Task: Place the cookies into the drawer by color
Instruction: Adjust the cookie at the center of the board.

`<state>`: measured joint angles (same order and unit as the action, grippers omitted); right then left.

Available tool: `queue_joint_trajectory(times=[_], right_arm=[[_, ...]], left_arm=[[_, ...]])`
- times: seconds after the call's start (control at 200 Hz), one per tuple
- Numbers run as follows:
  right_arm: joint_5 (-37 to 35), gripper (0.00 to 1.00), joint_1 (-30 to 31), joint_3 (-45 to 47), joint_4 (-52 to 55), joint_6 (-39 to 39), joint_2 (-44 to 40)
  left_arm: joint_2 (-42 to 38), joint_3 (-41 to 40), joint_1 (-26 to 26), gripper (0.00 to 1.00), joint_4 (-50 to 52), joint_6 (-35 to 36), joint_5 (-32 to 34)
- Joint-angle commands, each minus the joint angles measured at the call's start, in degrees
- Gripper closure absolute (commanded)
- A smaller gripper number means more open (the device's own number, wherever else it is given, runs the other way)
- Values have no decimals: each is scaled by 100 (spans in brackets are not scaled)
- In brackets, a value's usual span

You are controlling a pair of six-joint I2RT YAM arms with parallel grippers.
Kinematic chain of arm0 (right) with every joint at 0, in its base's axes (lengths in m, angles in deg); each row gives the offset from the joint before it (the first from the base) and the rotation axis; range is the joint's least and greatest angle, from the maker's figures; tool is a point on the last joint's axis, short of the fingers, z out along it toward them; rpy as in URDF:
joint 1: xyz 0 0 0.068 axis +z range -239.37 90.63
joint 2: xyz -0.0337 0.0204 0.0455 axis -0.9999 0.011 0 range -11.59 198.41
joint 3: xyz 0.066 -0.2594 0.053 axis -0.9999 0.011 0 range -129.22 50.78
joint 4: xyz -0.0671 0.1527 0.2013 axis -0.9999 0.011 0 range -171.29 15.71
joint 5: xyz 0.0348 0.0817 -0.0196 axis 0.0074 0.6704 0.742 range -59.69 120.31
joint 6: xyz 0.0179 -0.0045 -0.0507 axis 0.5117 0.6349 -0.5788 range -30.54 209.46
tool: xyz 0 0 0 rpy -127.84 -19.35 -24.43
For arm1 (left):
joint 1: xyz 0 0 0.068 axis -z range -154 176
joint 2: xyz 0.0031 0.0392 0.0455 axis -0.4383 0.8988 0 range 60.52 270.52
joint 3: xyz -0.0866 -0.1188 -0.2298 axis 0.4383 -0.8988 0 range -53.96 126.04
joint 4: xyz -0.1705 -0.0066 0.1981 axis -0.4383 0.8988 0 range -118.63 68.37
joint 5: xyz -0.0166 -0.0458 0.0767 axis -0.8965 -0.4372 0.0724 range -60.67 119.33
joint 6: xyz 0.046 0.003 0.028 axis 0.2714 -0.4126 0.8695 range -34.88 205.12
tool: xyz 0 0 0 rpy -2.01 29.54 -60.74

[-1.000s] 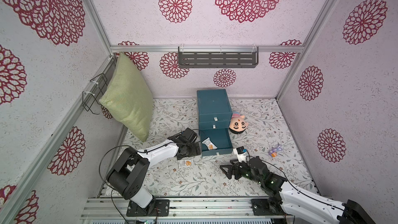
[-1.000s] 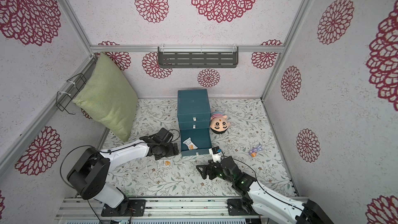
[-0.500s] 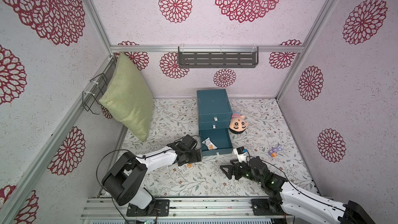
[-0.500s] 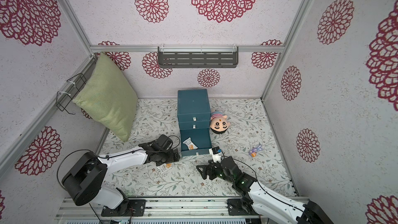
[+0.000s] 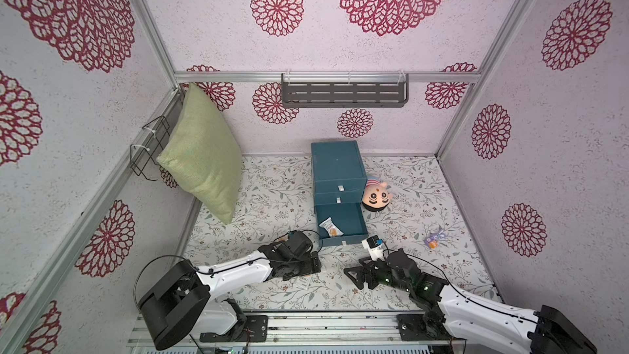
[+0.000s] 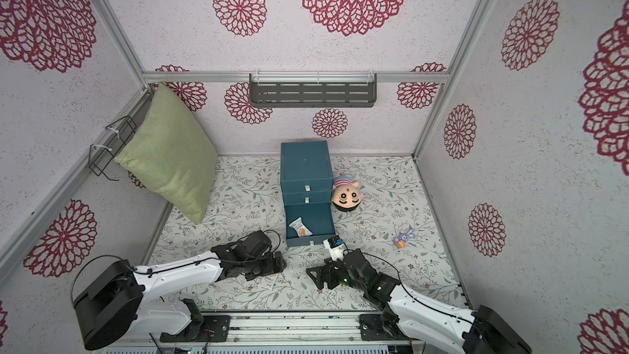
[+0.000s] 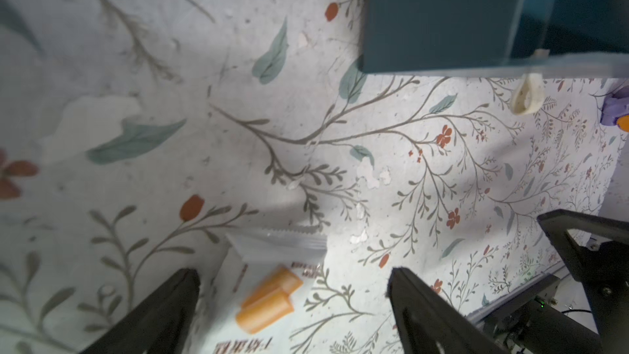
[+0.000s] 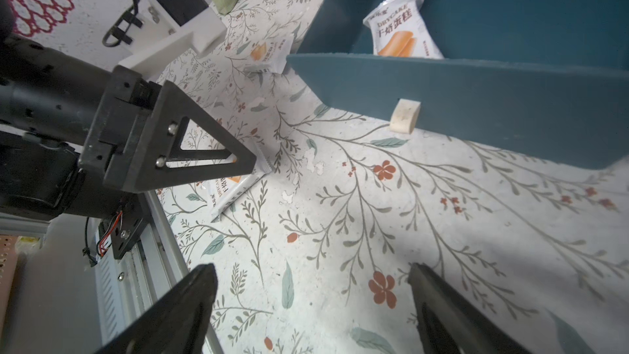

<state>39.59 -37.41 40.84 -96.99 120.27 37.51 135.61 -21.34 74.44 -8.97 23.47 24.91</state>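
Observation:
The teal drawer chest [image 5: 335, 168] [image 6: 306, 168] stands at the back, its bottom drawer [image 8: 476, 97] pulled out. One white cookie packet [image 5: 329, 227] [image 8: 401, 32] lies inside it. A second white packet [image 7: 269, 287] [image 8: 235, 187] [image 5: 303, 280] lies flat on the mat, and my left gripper [image 7: 292, 271] [image 5: 315, 265] hovers open over it, a finger on either side. A third white packet [image 8: 265, 54] rests on the mat beside the drawer's left wall. My right gripper [image 8: 310, 267] [image 5: 352, 279] is open and empty, low over bare mat in front of the drawer.
A pink plush head [image 5: 376, 198] leans against the chest's right side. A small purple figure [image 5: 433, 240] lies further right. A green pillow [image 5: 204, 154] hangs on the left wall and a grey shelf [image 5: 343, 91] on the back wall. The two grippers face each other closely.
My left gripper has drawn back from the drawer's left side toward the front and come down over the white packet on the mat. The right arm has hardly moved.

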Motion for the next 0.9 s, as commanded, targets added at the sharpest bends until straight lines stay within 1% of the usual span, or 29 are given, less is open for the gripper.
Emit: queue_joint_trajectory(times=[0.0,0.11,0.28,0.435,0.555,0.615,0.685,0.8,0.895], right_arm=[[-43,6,99,-218,-230,-124,67],[-65,6,129,-231,-247,-125,133],[-267,6,138,-278,-142,-94,144],[-441,6,130,-299,-15,-15,118],[-506,7,138,-291,62,31,69],[-502,9,154,-296,100,25,34],[-576,10,190,-307,197,-22,4],[-959,11,351,-400,519,-168,18],[-1183,11,475,-509,656,-314,135]], left_arm=[[-241,-285,42,5,23,-286,144],[-302,-461,146,5,-332,-437,-125],[-15,-515,670,5,-1007,-695,-412],[427,-418,1221,4,-1446,-1030,-397],[746,-101,1435,3,-1429,-1047,-271],[700,-29,1448,3,-1335,-1000,-158],[447,-11,1401,2,-1022,-935,107],[-269,-22,1101,0,-173,-780,535],[-877,-126,756,3,265,-639,601]])
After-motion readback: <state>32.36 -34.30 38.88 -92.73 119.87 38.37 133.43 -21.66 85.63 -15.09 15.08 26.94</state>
